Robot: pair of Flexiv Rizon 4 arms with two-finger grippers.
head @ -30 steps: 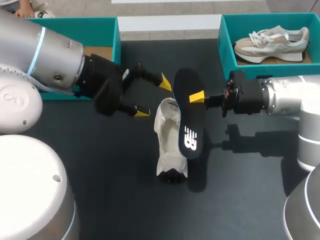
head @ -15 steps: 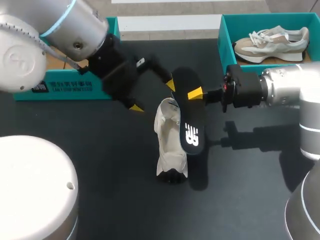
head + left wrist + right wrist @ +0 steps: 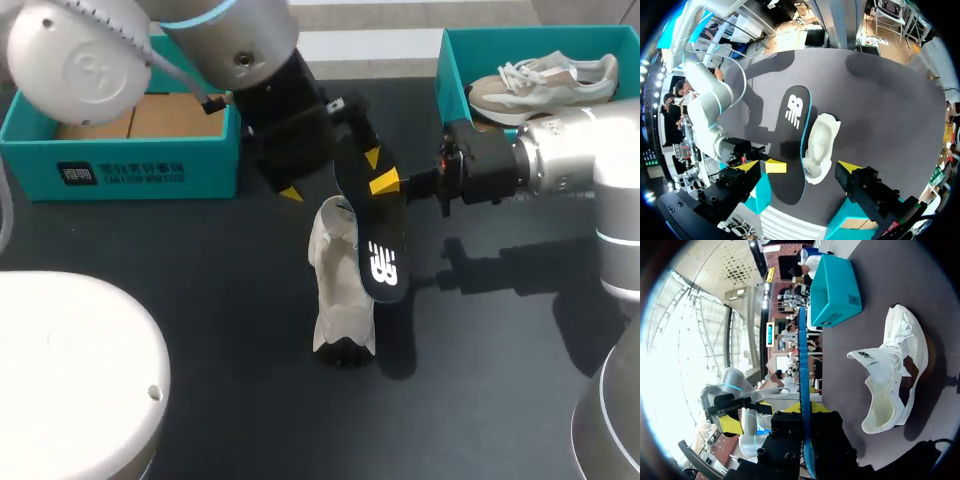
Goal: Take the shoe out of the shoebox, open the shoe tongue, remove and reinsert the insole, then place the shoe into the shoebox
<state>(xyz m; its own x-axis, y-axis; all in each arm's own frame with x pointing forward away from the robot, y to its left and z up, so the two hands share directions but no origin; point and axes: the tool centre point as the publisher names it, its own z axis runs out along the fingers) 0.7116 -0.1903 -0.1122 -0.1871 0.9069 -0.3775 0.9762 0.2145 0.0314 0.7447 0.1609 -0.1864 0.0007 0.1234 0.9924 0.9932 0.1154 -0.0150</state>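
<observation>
- One white shoe (image 3: 338, 300) lies nearest on the dark counter (image 3: 200, 300), outside both boxes, with its mouth gaping.
- Just above it hangs the black insole (image 3: 378, 240), printed end nearest. It is not yet inside, and I cannot tell whether it touches the shoe.
- The right hand (image 3: 380, 183) is clenched on the insole's upper half.
- The left hand (image 3: 331, 175) is released, its fingers spread wide past the insole's top, gripping nothing.
- Farthest stand the empty box (image 3: 120, 160) and a second box (image 3: 460, 60) with a beige shoe (image 3: 545, 85) in it.
- Reinsertion looks like the step in hand. The left hand would do well to pin the shoe's collar so the shoe cannot slide. The right should keep the insole flat, feed the toe end in first, and let go only once the heel seats.
- The left wrist view alone shows insole and shoe side by side between its spread fingers.
- The right wrist view alone shows the insole edge-on, pinched from both sides. It also shows the raised tongue (image 3: 872, 360) and the hollow inside.
- Only the head and left wrist views show both boxes.
</observation>
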